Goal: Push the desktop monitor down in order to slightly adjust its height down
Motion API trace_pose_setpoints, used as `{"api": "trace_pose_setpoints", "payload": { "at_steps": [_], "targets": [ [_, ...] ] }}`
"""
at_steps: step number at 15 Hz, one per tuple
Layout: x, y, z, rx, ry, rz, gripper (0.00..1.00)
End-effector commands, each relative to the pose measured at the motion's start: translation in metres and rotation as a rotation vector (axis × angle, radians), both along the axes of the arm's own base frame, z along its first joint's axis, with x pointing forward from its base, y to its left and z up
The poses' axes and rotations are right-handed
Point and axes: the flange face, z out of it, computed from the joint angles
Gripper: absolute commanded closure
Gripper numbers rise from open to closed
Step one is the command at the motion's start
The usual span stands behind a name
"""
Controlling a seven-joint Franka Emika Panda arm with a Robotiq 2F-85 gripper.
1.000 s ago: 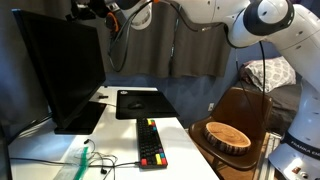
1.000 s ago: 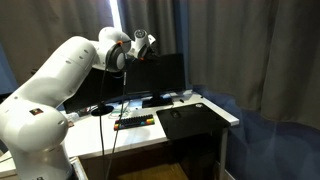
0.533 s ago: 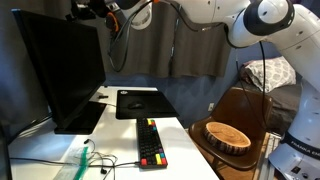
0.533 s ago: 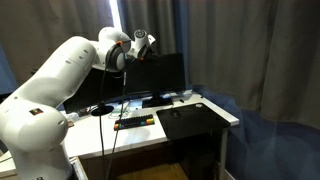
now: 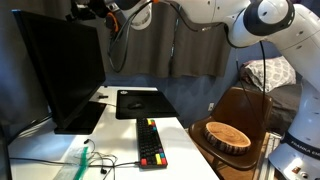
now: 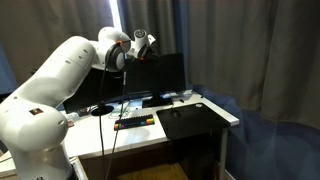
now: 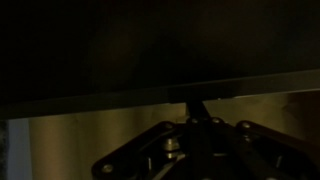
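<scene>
The desktop monitor is a large dark blank screen on a black stand at the back of the white desk; it also shows in the other exterior view. My gripper is at the monitor's top edge, and in an exterior view it sits just above the top bezel. In the dim wrist view the fingers come together in a point against the monitor's dark edge. The gripper looks shut with nothing held.
A black keyboard with coloured keys and a flat black mouse pad lie on the white desk. A round slice of log rests on a brown chair beside the desk. Cables lie near the monitor base. Dark curtains hang behind.
</scene>
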Motion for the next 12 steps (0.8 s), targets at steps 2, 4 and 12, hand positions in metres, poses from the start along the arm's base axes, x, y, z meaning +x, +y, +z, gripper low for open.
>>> {"api": "trace_pose_setpoints", "payload": {
  "at_steps": [2, 4, 12],
  "targets": [
    [0.009, 0.002, -0.063, -0.072, 0.122, -0.015, 1.00],
    [0.008, 0.004, -0.069, -0.077, 0.134, -0.017, 1.00],
    [0.011, 0.009, -0.094, -0.100, 0.162, -0.018, 1.00]
  ]
}}
